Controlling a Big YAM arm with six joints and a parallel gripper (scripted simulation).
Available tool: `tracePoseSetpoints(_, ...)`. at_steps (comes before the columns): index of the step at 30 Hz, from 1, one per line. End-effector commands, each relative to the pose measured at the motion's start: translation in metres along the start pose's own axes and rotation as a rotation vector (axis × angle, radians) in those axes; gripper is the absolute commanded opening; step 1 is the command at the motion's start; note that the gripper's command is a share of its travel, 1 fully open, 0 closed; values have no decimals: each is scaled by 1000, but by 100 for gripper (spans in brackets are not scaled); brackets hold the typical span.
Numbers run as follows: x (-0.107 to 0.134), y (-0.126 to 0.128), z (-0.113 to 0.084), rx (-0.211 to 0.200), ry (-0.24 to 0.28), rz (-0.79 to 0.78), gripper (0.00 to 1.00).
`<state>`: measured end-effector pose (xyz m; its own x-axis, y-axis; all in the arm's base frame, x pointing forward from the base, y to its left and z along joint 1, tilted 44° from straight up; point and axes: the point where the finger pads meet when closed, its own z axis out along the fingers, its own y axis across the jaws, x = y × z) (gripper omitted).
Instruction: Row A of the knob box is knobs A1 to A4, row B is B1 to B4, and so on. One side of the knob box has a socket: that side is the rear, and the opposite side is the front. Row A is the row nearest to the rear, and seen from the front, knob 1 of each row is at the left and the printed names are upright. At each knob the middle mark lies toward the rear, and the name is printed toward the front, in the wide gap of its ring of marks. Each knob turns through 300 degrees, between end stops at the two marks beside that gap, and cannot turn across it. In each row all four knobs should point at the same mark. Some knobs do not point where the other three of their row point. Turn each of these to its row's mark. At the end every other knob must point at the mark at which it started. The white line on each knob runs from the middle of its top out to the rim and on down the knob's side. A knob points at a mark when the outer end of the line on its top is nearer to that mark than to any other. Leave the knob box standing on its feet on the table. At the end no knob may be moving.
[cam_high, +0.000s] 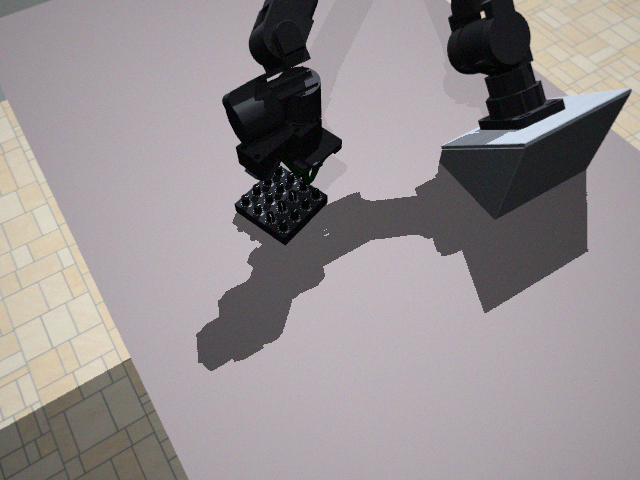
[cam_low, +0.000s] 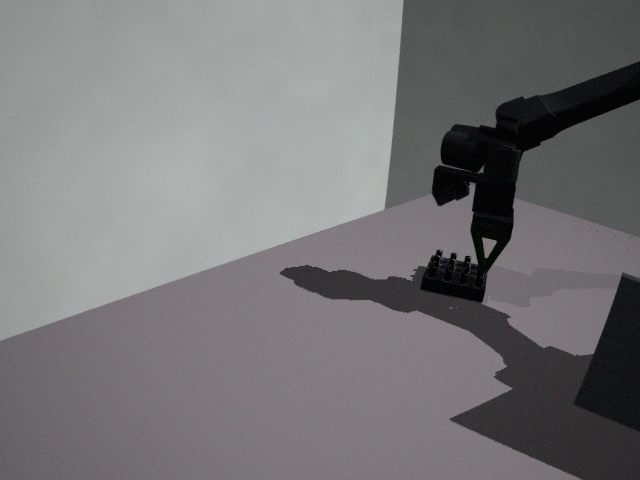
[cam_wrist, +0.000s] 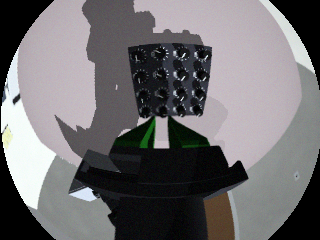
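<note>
Broad pale table (cam_high: 413, 361) (cam_low: 258, 387) (cam_wrist: 260, 65) first, and the lone arm (cam_high: 281, 41) (cam_low: 584, 103) is reaching over it, wrist above one edge of the knob box (cam_high: 258, 225) (cam_low: 454, 291) (cam_wrist: 150, 85)! The box sits flat and looks nearly square, so no long axis to play for; in the wrist view it lies straight ahead of the gripper (cam_high: 309, 180) (cam_low: 484, 269) (cam_wrist: 162, 118), most of its grid stretching away beyond the tips. And the gripper? Narrow, a slim gap between its green fingers (cam_high: 309, 174) (cam_low: 478, 248), nothing held by the look of it. Down at the tips, here's the crux: the nearest line of knobs is right there, and its second knob from the left (cam_wrist: 161, 111) in the wrist view lines up with that gap. Touching it? Can't tell. Any turn there probably calls for centring over that knob, keeping clear of both neighbours!
</note>
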<state>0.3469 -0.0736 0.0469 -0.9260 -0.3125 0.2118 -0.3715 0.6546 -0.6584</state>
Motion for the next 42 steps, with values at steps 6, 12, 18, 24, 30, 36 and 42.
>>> tracePoseSetpoints(6,-9,-12,-9,13,-38,30,18)
tracePoseSetpoints(12,-9,-12,-9,13,-38,30,18)
tracePoseSetpoints(18,-9,-12,-9,13,-38,30,18)
tracePoseSetpoints(24,-9,-12,-9,13,-38,30,18)
tracePoseSetpoints(30,-10,-14,-10,13,-40,30,18)
tracePoseSetpoints(36,-15,-19,-14,16,-49,33,18)
tracePoseSetpoints(42,-16,-21,-14,16,-50,40,18)
